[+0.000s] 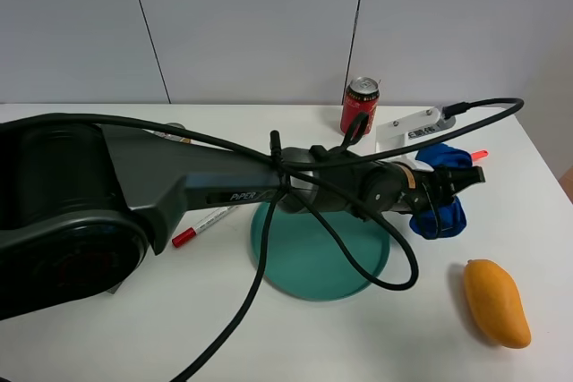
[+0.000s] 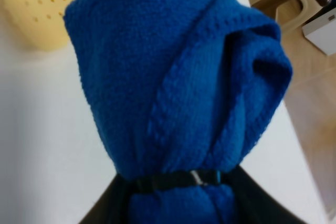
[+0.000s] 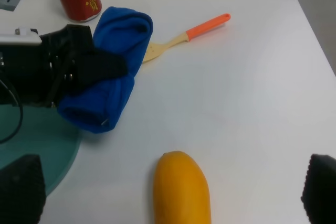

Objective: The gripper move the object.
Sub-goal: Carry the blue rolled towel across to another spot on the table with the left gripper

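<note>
White table [image 1: 134, 328] fills my high view. My left jaws are clamped on the blue cloth [image 1: 440, 214] toward the right edge, just beside the green plate [image 1: 304, 266]; it seems slightly lifted. My right jaws stand wide, the mango [image 3: 181, 187] showing between them.

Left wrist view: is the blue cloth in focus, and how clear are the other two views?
Left wrist view: the blue cloth dominates the frame, its knit sharp, the background blurred. Exterior high view: even light, sharp, faint shadows. Right wrist view: clear, the mango slightly soft.
</note>
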{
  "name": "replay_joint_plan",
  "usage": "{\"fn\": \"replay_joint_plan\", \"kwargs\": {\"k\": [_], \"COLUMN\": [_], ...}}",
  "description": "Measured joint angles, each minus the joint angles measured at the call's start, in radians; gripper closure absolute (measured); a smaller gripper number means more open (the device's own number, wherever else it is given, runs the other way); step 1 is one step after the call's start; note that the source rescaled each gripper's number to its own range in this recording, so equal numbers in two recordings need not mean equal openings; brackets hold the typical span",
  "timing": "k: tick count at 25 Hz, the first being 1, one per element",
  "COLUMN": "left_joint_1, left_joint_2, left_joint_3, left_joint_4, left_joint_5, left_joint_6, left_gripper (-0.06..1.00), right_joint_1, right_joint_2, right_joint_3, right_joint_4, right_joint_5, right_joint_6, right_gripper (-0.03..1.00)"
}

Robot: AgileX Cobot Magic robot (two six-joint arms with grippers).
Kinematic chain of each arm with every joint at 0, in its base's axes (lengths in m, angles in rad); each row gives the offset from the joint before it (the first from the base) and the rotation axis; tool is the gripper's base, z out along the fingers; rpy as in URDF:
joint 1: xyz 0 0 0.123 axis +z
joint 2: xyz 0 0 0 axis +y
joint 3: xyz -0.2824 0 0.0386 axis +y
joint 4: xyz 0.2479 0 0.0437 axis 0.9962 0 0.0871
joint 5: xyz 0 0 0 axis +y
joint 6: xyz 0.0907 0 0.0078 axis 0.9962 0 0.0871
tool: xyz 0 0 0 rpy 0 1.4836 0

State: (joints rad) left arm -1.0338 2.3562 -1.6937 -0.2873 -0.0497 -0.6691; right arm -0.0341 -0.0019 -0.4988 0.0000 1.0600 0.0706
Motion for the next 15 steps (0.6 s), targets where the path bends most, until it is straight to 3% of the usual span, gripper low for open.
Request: {"fn": "replay_joint_plan", "kwargs": {"k": [7, 15], "left_joint_1": [0.010, 0.010], "left_joint_2": [0.029, 0.029], "left_joint_3": [-0.001, -0.001], "left_joint_4": [0.031, -0.001], "left_joint_5": [0.000, -0.005], "left_joint_6": [0.057, -0.009], "left_gripper": [0.94, 0.94], "right_joint_1": [0.000, 0.000], "right_joint_2": [0.000, 0.000], "right_joint_3": [0.000, 0.000], "right_joint_4": [0.000, 0.000], "right_joint_5": [0.000, 0.000], "right_joint_6": [0.000, 0.000], "right_gripper": [-0.03, -0.03]}}
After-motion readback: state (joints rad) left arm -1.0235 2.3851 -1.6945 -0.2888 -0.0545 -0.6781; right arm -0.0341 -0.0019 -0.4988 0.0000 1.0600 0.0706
